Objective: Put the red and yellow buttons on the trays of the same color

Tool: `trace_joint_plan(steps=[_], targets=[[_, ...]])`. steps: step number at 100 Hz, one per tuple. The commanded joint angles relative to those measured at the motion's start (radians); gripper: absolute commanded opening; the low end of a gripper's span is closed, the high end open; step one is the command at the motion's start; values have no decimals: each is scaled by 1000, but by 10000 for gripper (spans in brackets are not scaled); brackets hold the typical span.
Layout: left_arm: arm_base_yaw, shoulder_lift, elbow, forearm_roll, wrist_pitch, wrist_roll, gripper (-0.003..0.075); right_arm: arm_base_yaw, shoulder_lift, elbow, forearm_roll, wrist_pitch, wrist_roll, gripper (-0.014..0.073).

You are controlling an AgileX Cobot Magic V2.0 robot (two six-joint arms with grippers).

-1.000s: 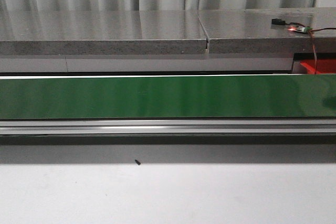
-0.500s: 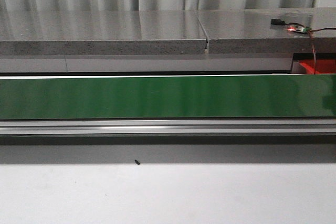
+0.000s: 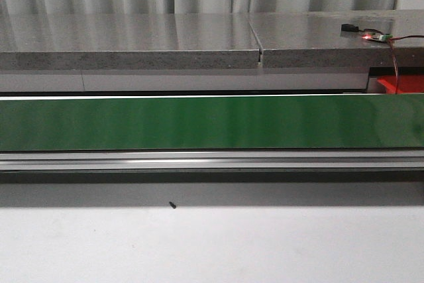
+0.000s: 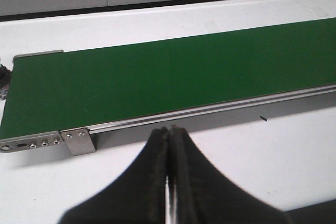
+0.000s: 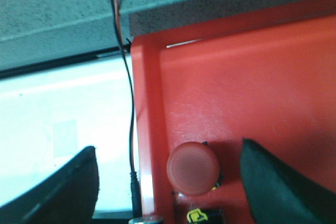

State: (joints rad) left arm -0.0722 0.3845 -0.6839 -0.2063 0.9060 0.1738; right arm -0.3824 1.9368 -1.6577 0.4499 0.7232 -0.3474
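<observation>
The red button [image 5: 192, 167] sits on the red tray [image 5: 252, 82], between the spread jaws of the right pincer [image 5: 168, 182], apparently just released onto its matching colour. The left pincer [image 4: 169, 135], jaws pressed together and empty, waits beside the bare green conveyor belt [image 4: 157, 77], likely for the next button.

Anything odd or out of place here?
Nothing stands out. The red button sits inside the red tray, the right gripper open above it; the green belt is bare.
</observation>
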Motion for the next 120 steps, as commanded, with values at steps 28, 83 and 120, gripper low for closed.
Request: trace_joint_plan(steps=[28,83,120], targets=[[-6,8,-23,-15,-61,1,-18,114,-327,228,22,-176,-49,513],[-6,8,-23,-15,-61,1,-19,284,-684,598,-18,-250,-49,166],[-6,8,-23,-15,-89,1,-18,301,-897,759,-1,-246,-49,-43]])
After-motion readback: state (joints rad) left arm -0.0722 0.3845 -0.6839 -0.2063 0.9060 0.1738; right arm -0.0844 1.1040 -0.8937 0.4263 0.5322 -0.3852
